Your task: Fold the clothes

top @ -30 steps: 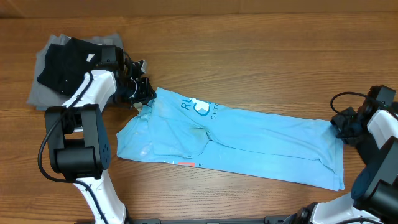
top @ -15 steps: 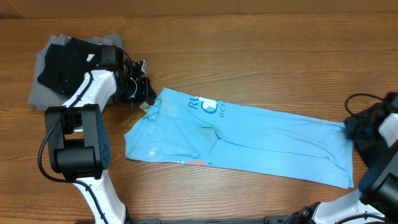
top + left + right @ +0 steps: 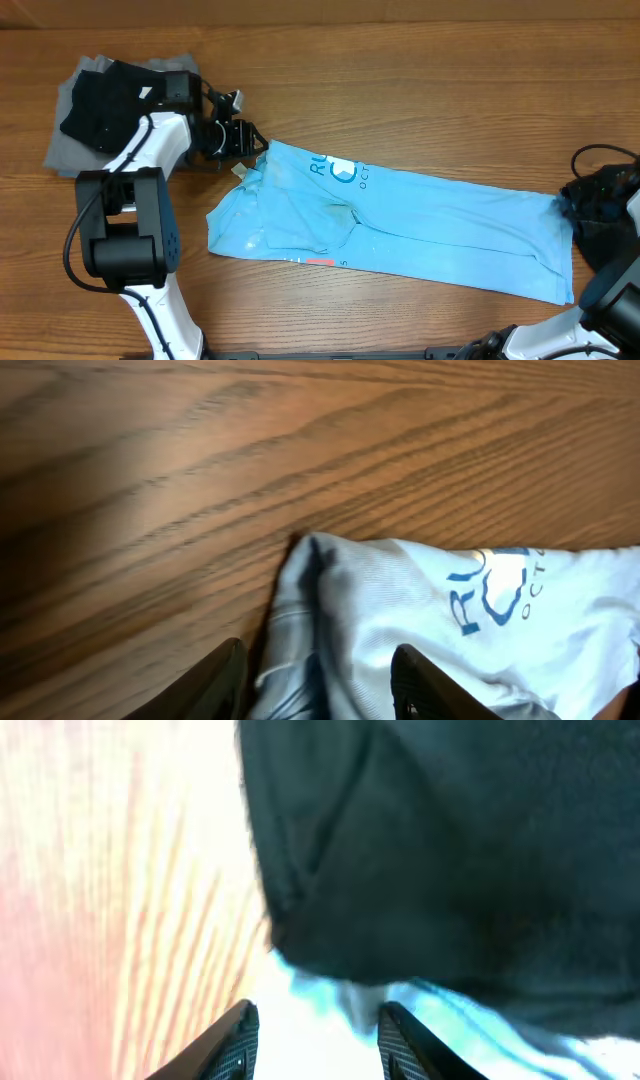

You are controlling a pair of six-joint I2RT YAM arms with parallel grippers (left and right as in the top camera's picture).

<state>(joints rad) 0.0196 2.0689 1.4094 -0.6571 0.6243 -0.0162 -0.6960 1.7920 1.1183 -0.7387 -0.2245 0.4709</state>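
Change noted: the sky-blue shirt (image 3: 400,225) has been drawn rightward across the counter (image 3: 400,60) over the last second. Its left end now sits further from the left arm's base and its right end is closer to the frame edge. It lies as a long, fairly flat band running from centre-left to the far right, with some bunching near its left end. Both grippers, which were clamped on its ends half a second ago, have since let go.

In my assessment the stretch-and-lay step is complete and the shirt is ready for its next fold. That fold has not begun.

Left gripper (image 3: 320,685): fingers spread moderately, not fully. The shirt's upper-left corner lies on the counter between and just ahead of them. No cloth is pinched or lifted.

Right gripper (image 3: 318,1040): fingers likewise spread, with pale blue cloth showing in the gap at the shirt's right end. Nothing appears held. A dark mass (image 3: 450,850) fills most of that view, and I cannot tell what it is.

Other clothes: a black garment (image 3: 100,105) rests on a grey garment (image 3: 58,145) at the upper left, apart from the shirt.
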